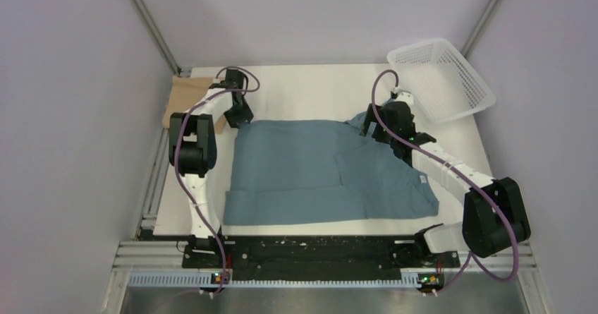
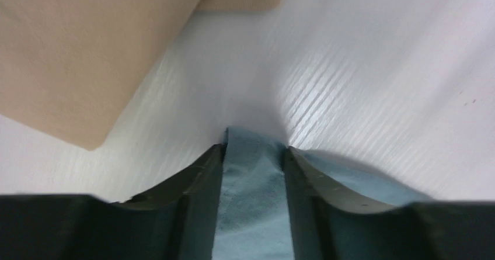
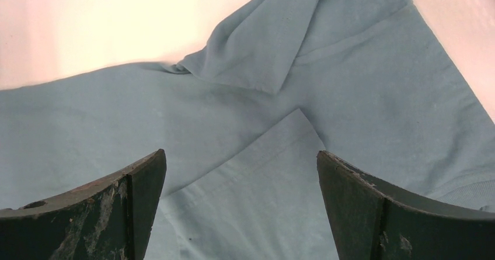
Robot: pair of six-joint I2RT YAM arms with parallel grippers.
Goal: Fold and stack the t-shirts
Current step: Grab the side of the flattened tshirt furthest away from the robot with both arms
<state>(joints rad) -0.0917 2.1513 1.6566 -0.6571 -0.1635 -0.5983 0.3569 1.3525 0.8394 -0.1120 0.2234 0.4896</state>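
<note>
A teal-blue t-shirt [image 1: 317,169] lies spread flat across the middle of the table, one sleeve folded over at its far right. A tan t-shirt [image 1: 187,95] lies folded at the far left corner, partly behind the left arm. My left gripper [image 1: 238,116] is down on the teal shirt's far left corner. In the left wrist view the jaws [image 2: 254,149] stand half-narrowed with teal cloth [image 2: 251,201] filling the gap, and the tan shirt [image 2: 76,55] lies just beyond. My right gripper [image 1: 374,127] hovers wide open [image 3: 242,158] above the folded sleeve [image 3: 257,44], holding nothing.
A white mesh basket [image 1: 441,77] stands tilted at the far right corner, just behind the right arm. White table surface [image 1: 310,88] shows beyond the teal shirt. Grey walls close in on both sides.
</note>
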